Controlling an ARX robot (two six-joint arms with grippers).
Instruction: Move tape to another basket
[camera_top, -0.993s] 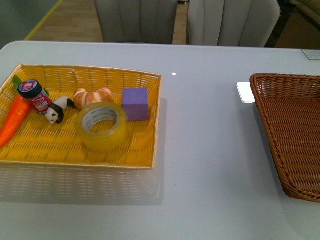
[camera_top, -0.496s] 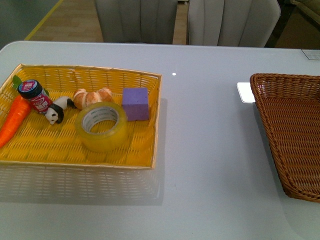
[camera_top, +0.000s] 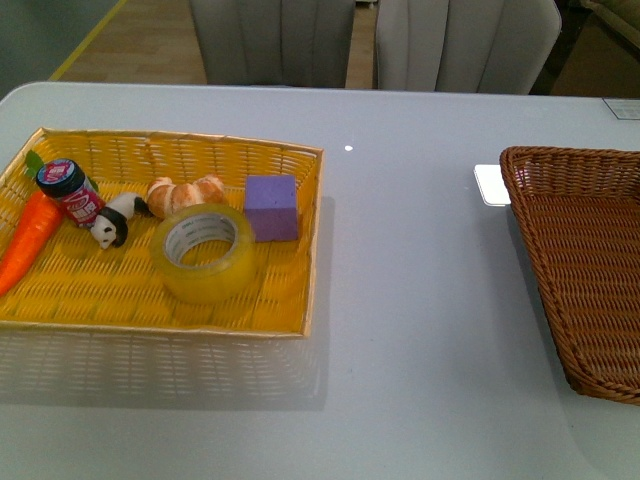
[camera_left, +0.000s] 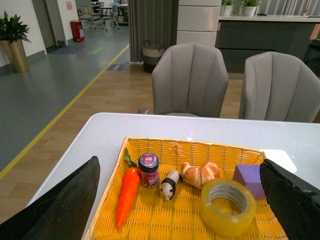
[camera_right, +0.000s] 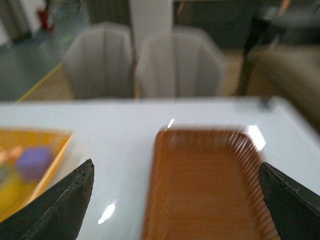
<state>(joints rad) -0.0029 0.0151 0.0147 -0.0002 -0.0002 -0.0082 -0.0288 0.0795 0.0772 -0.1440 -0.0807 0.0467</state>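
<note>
- Tape (camera_top: 203, 252) flat in yellow basket (camera_top: 312, 240) (purple block (camera_top: 271, 207) just beside).
- Your brown basket (camera_top: 590, 290) sits well apart on the worktop (camera_top: 420, 300).
- Your left hand (camera_left: 179, 161), right hand (camera_right: 175, 163): spread wide, empty.

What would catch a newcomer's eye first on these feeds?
The bright yellow basket on the left of the table, crowded with small items, stands out first. The tape lies flat near its front, next to a purple block. At the right edge sits the dark brown basket, with nothing visible inside.
</note>
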